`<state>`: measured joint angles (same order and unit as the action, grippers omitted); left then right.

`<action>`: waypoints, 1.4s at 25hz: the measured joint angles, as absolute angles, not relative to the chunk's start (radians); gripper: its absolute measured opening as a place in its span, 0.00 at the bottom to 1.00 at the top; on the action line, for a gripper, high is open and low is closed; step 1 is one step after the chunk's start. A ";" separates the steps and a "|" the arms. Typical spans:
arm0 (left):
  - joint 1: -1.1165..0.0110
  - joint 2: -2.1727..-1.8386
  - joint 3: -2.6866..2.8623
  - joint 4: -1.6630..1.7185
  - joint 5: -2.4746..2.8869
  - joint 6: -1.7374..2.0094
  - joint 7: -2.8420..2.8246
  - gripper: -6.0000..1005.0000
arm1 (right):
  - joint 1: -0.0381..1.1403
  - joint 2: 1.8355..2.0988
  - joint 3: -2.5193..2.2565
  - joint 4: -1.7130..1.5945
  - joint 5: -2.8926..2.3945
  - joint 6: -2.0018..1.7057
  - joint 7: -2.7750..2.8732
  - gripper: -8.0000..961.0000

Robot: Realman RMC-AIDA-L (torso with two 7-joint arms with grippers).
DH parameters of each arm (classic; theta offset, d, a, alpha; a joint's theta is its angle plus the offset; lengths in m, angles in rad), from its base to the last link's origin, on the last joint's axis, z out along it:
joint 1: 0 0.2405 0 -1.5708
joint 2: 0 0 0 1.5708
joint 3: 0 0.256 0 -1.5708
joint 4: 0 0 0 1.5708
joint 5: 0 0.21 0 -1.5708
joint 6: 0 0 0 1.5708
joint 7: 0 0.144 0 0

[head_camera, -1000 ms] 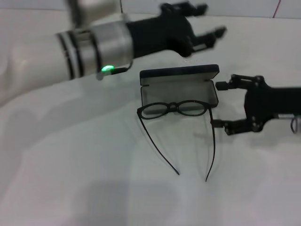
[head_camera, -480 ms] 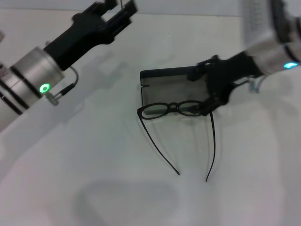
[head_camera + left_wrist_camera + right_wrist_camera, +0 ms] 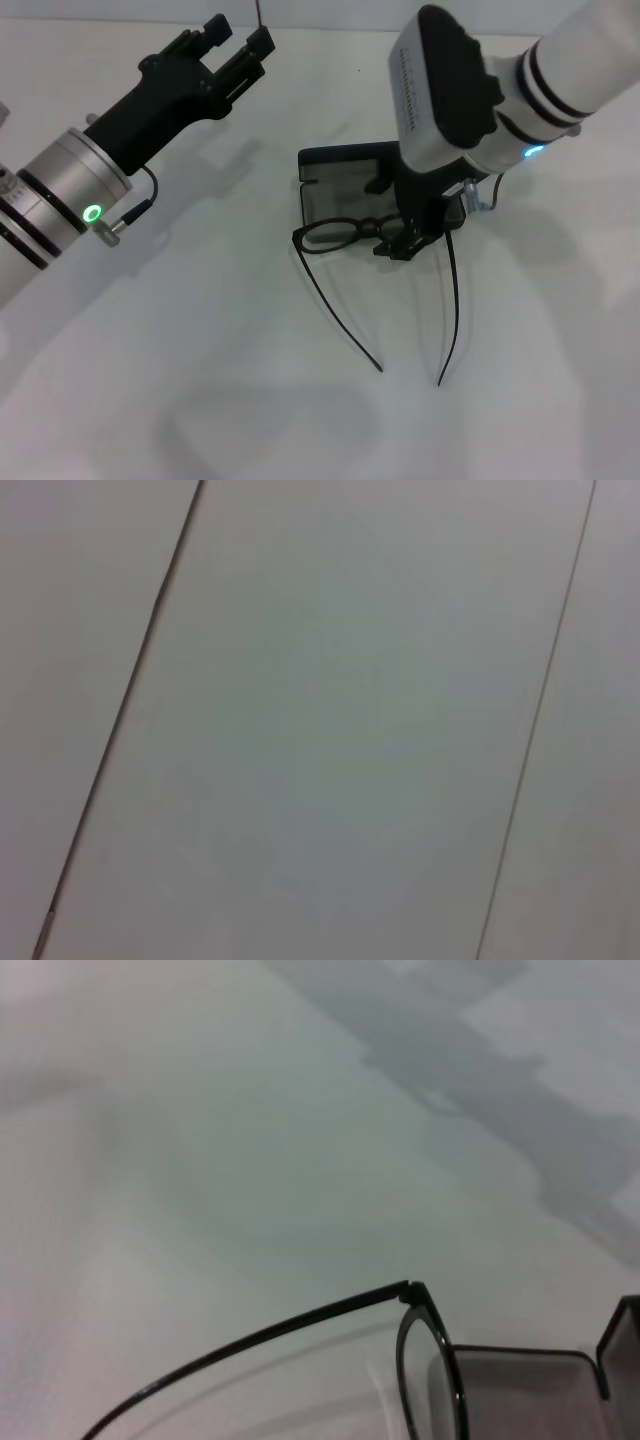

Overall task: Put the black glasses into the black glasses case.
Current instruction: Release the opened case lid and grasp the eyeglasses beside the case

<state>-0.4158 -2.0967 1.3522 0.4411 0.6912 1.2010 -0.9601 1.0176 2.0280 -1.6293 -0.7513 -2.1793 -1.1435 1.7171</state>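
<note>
Black glasses (image 3: 345, 232) lie on the white counter (image 3: 200, 350) in the head view, unfolded, their front frame resting against the near edge of the open black glasses case (image 3: 340, 185) and both temple arms stretching away from the case toward the robot. The right gripper (image 3: 405, 238) hangs directly over the bridge and the right-hand lens, its fingers pointing down at the frame; they are parted wide, not closed on the frame. The left gripper (image 3: 232, 45) is raised well off to the left, fingers wide apart and holding nothing.

The risks, as I judge them: a pinch on the thin frame could slip or twist the glasses, and the long open temples would catch on the case's near rim if the glasses are lifted across without folding. The upright lid behind leaves little room at the back. Free counter lies wide on every other side.

The left wrist view shows only pale flat surface crossed by thin dark lines, nothing of the task.

The right wrist view shows one lens rim and hinge of the glasses (image 3: 420, 1350) with a temple sweeping off across the counter (image 3: 250, 1160), and the case's corner (image 3: 618, 1345) just beside it, so the margin between frame and case wall is slim.
</note>
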 joint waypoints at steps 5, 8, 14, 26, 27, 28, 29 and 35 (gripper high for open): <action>-0.434 -2.100 1.353 0.408 0.677 1.202 -0.936 0.64 | 1.054 2.028 -1.725 -0.724 -2.170 -1.112 1.758 0.78; -0.438 -2.099 1.355 0.397 0.664 1.207 -0.930 0.64 | 1.057 2.028 -1.782 -0.725 -2.170 -1.073 1.781 0.69; -0.440 -2.099 1.351 0.394 0.663 1.208 -0.920 0.64 | 1.052 2.028 -1.837 -0.736 -2.162 -1.030 1.787 0.55; -0.449 -2.096 1.348 0.377 0.640 1.203 -0.909 0.64 | 1.048 2.028 -1.888 -0.749 -2.129 -0.980 1.788 0.47; -0.449 -2.095 1.348 0.376 0.640 1.203 -0.907 0.64 | 1.049 2.028 -1.889 -0.749 -2.129 -0.981 1.788 0.47; -0.448 -2.095 1.348 0.374 0.640 1.203 -0.903 0.64 | 1.049 2.028 -1.889 -0.750 -2.128 -0.982 1.788 0.47; -0.448 -2.095 1.348 0.374 0.640 1.202 -0.900 0.64 | 1.049 2.028 -1.889 -0.750 -2.128 -0.987 1.788 0.48; -0.448 -2.095 1.348 0.373 0.640 1.201 -0.897 0.64 | 1.045 2.028 -1.881 -0.750 -2.127 -0.995 1.791 0.30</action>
<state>-0.4479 -2.0948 1.3483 0.3725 0.6395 1.2010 -0.8974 1.0449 2.0278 -1.8812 -0.7502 -2.1274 -0.9953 1.7910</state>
